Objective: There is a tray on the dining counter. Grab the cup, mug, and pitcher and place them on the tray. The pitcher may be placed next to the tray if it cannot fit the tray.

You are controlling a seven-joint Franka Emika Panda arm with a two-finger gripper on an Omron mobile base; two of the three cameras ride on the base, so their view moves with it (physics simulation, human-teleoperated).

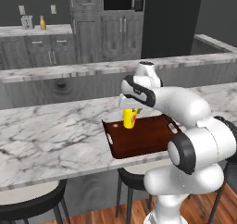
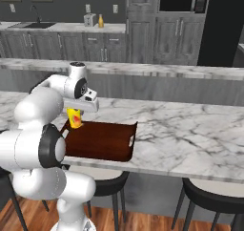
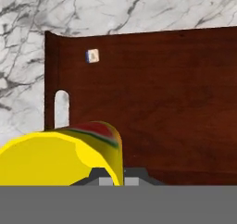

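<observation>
The gripper (image 1: 130, 108) has its fingers closed tight on the rim wall of the cup (image 1: 129, 118), pinching one side while the body hangs below the hand; the cup sits above the tray (image 1: 148, 137), over its end nearer the arm's left, and appears clear of the tray floor, though the gap cannot be judged with certainty.

Risks, as assessed: the grip takes only a thin wall, so the cup may swing or slip during descent; release from height would likely tip a light tumbler, which could roll to the raised rim or over it; placement hard against the cut-out handle (image 3: 61, 108) would crowd the space the mug and pitcher need.

Materials: cup glossy bright yellow, smooth, cylindrical, handleless, with a red mark on its side; tray flat, dark reddish-brown with a wood-grain look, rectangular, rounded corners, low rim; a small pale square mark (image 3: 93, 55) lies on its floor, nature unclear; dining counter (image 1: 51, 135) white marble with grey veins, hard and slick; dark round stools (image 2: 214, 196) beneath.
</observation>
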